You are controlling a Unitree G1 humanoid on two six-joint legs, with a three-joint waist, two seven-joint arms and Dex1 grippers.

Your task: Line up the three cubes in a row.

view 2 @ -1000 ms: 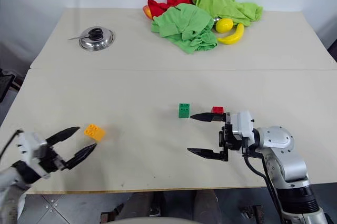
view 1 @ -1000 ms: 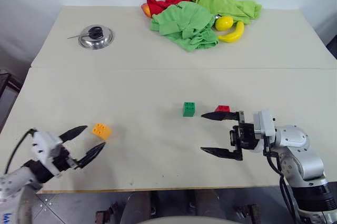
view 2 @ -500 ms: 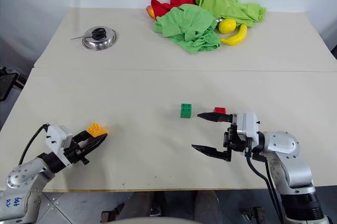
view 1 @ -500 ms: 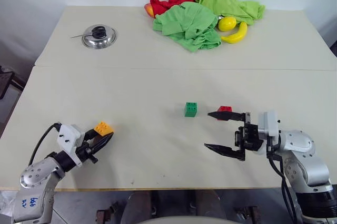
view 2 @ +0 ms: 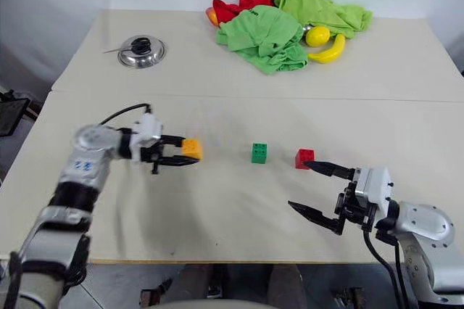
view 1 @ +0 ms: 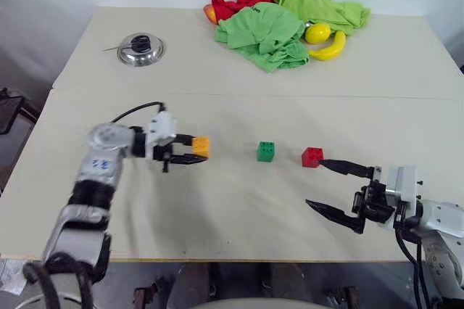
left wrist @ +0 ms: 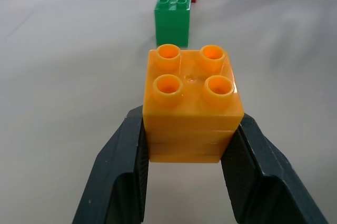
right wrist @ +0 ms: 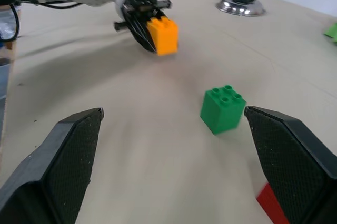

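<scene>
Orange-yellow cube (view 1: pixel 201 147): clamped between the two black fingers of the left gripper (view 1: pixel 194 151), studs up, held to the left of the green cube; in the left wrist view the fingers press on its two opposite sides
Green cube (view 1: pixel 266 151): standing on the table, studs up, between the orange-yellow cube and the red cube, apart from both
Red cube (view 1: pixel 312 157): on the table to the right of the green cube, just beside the tip of the right gripper's upper finger; whether the tip touches it cannot be told
Row: from the left wrist view the three cubes lie nearly in one line, orange-yellow nearest, then green, then red
Left gripper: closed on the orange-yellow cube, pointing toward the right across the table
Right gripper (view 1: pixel 333 189): fingers spread wide apart, holding nothing, pointing left toward the red and green cubes, near the front edge of the table
Table (view 1: pixel 232 200): pale beige top, two boards meeting along a seam
Metal lid (view 1: pixel 141 48): at the far left of the table, well apart from the cubes
Cloths (view 1: pixel 264 30): green and red, heaped at the far edge
Lemon (view 1: pixel 317 33): beside the cloths
Banana (view 1: pixel 330 48): just in front of the lemon
</scene>
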